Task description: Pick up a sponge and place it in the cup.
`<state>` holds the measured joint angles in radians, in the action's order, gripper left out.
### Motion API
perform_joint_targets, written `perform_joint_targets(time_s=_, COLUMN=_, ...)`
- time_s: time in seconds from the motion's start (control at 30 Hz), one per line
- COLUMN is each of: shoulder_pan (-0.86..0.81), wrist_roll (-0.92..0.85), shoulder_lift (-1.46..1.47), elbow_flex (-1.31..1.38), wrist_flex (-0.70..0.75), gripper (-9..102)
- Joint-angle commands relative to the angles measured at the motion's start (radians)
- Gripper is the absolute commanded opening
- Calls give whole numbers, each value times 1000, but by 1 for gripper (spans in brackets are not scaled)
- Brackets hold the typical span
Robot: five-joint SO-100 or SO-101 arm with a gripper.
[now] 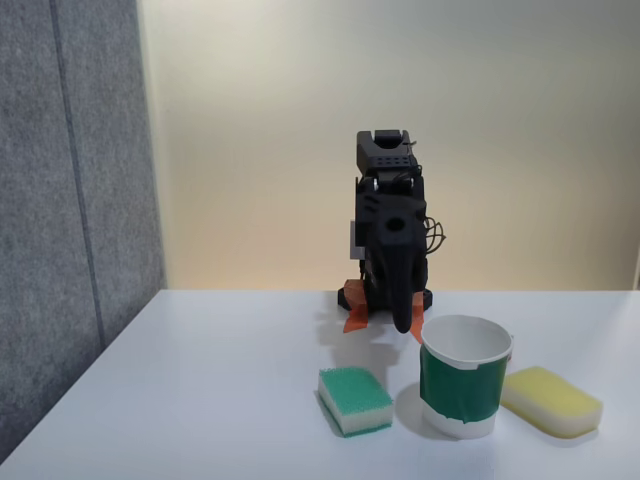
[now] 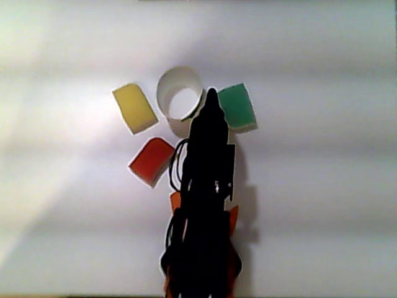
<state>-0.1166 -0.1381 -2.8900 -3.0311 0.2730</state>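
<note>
Behind the cup [image 1: 464,388], the dark end effector [image 1: 403,322] blurs together, its opening unreadable.

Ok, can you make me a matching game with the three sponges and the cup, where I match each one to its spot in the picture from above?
Things:
1. red sponge
2. yellow sponge
3. green sponge
4. cup

Places in the other view, seen from above:
A. right of the cup, beside the arm's tip
B. between the yellow and green sponges
C. left of the cup, top of the group
D. below the yellow sponge, just left of the arm

Pairs: 1-D, 2-C, 3-A, 4-B
</note>
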Motion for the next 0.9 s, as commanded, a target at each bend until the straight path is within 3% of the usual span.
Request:
perform_joint_targets(time_s=0.0, shoulder_pan=172, wrist_roll=207, shoulder_lift=-163, elbow_flex=-6, wrist_flex=528, gripper=0)
perform_joint_targets(time_s=0.67, shoulder_pan=160, wrist_roll=198, shoulder_lift=-209, elbow_flex=-40, wrist_flex=525, gripper=0)
perform_joint_targets(time_s=0.87, shoulder_pan=155, wrist_roll=178, shoulder_lift=-235, elbow_flex=-8, wrist_flex=583, gripper=0)
